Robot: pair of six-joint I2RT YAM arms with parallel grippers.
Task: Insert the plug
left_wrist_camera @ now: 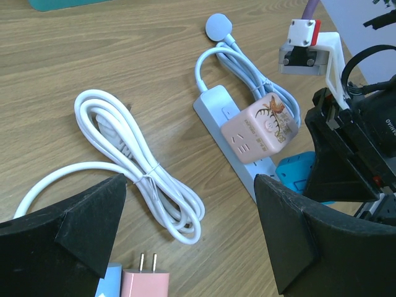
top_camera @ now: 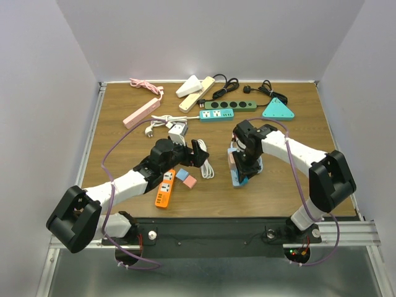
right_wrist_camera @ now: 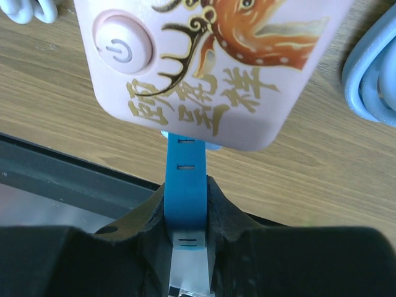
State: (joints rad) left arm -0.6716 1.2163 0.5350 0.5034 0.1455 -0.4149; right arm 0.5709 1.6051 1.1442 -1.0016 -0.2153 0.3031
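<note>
- Plug (right_wrist_camera: 184,161): one blue piece, clamped between the right gripper's (right_wrist_camera: 185,189) fingers (right_wrist_camera: 216,198), which are closed tight on its sides. It sits at the near end of the pale blue strip (left_wrist_camera: 213,108), with its tip under the edge of the pink cube (right_wrist_camera: 204,68). I cannot tell whether its pins are in a socket.
- Table (top_camera: 297,133): one wooden top, which carries everything.
- Left gripper (left_wrist_camera: 189,179): its fingers (left_wrist_camera: 86,216) are spread wide and hold nothing. It hangs over the white cable coil (left_wrist_camera: 130,148), to the left of the pale blue strip.
- Straight strips, six in all:
  - pink (top_camera: 141,113)
  - cream (top_camera: 197,94)
  - dark green (top_camera: 229,106)
  - teal (top_camera: 216,115)
  - orange (top_camera: 164,189)
  - the pale blue one under the right gripper
- Other outlet blocks at the far side, two: a turquoise triangle (top_camera: 278,110) and a white wedge (top_camera: 189,86).
- White cable coil: one, bundled and tied at its middle.
- Pink cube: one, seated on the pale blue strip. It has a round power button, a printed deer and gold Chinese characters that I cannot read.
- Small adapters beside the orange strip, two: one blue (top_camera: 182,174) and one pink (left_wrist_camera: 145,284) with two flat pins.
</note>
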